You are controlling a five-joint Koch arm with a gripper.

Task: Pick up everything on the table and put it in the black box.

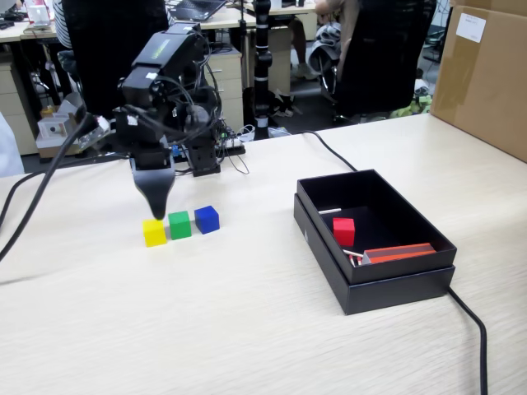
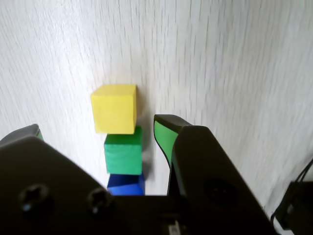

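A yellow cube [image 1: 154, 232], a green cube [image 1: 179, 225] and a blue cube [image 1: 207, 219] stand in a row on the pale wooden table. My gripper [image 1: 158, 207] hangs just above the yellow cube, pointing down. In the wrist view the gripper [image 2: 98, 129] is open and empty, its jaws spread either side of the row, with the yellow cube [image 2: 115, 108], green cube [image 2: 123, 152] and blue cube [image 2: 126, 185] between them. The black box [image 1: 372, 239] lies open to the right and holds a red cube [image 1: 343, 231].
The black box also holds an orange-red flat piece [image 1: 399, 253] and small white sticks. A black cable [image 1: 471, 325] runs past the box's front right corner. A cardboard box [image 1: 486, 74] stands at the far right. Office chairs stand behind the table.
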